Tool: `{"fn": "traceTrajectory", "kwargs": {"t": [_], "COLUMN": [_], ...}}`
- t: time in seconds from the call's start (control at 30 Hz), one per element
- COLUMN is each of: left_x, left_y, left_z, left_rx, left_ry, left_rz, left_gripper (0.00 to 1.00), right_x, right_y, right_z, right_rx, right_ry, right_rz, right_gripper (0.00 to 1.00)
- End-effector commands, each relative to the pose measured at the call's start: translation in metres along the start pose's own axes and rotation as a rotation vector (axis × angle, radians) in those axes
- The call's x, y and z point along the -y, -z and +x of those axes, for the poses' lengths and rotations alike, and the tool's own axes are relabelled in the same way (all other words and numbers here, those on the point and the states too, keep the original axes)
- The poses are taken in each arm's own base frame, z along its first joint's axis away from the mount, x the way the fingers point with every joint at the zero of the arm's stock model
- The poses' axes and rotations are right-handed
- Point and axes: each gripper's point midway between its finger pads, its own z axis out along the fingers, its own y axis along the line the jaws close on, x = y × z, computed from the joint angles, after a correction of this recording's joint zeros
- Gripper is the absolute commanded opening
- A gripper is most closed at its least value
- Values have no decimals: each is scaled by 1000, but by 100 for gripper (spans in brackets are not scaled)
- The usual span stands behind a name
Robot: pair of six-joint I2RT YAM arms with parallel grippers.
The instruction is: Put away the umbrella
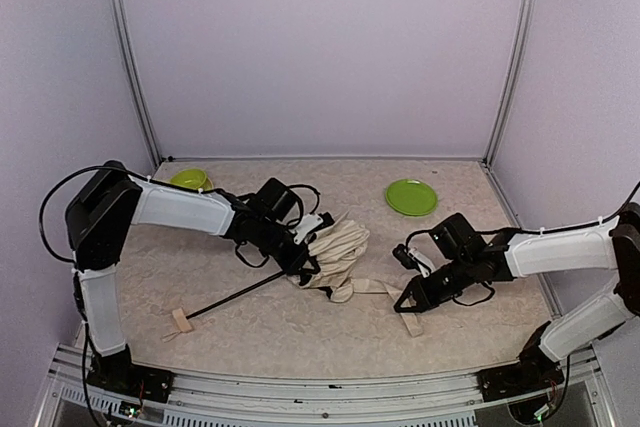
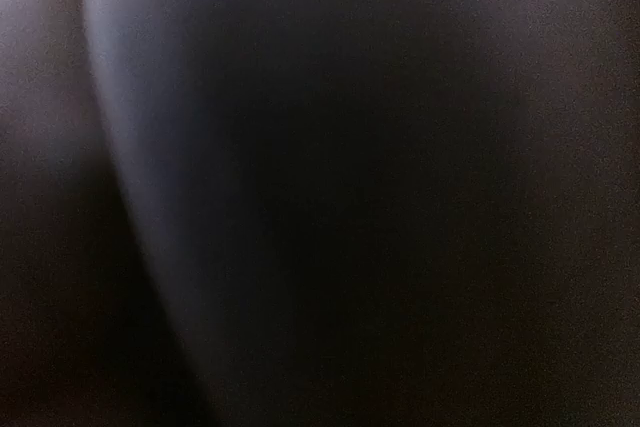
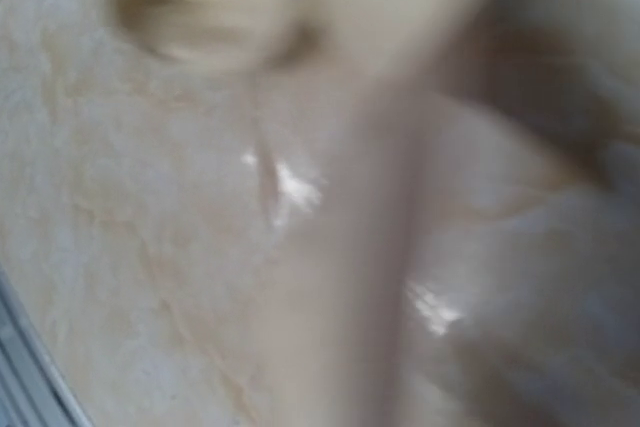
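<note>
Umbrella (image 1: 338, 247) seen clearly only from above, bunched at centre. Left gripper (image 1: 306, 265) pressed into fabric, jaws' state not discernible; left wrist view blacked out. Right gripper (image 1: 408, 299) closed; right wrist view blurred cream.

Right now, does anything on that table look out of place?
Yes. The umbrella lies mid-table with its cream canopy crumpled in a heap, the black shaft sticking out toward the near left, and a strap trailing toward the right pincer.
</note>
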Motion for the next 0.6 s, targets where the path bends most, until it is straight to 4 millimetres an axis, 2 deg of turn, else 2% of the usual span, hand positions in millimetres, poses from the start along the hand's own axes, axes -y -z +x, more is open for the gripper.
{"fn": "traceTrajectory", "kwargs": {"t": [0.0,0.07,0.13,0.23,0.27,0.33,0.4,0.43,0.5,0.57], "left_x": [34,60,83,119,132,154,169,173,173,161], "left_y": [100,131,154,176,179,180,171,164,140,105], "left_z": [-93,-107,-109,-97,-90,-72,-57,-50,-38,-22], "left_rx": [332,388,423,418,409,367,300,262,175,65], "left_ry": [-96,-171,-238,-341,-386,-469,-528,-544,-560,-565], "left_rz": [119,172,218,322,363,426,469,481,447,352], "left_gripper": [0,0,0,0,0,0,0,0,0,0], "right_x": [16,26,36,68,81,103,112,104,70,32], "right_y": [2,1,1,11,20,44,78,93,123,151], "right_z": [-2,-10,-22,-60,-80,-133,-202,-238,-304,-352], "right_rx": [-3,5,21,103,145,248,367,423,516,586], "right_ry": [-5,12,33,87,110,193,272,323,433,517], "right_rz": [79,119,148,266,309,394,476,481,462,446], "right_gripper": [0,0,0,0,0,0,0,0,0,0]}}
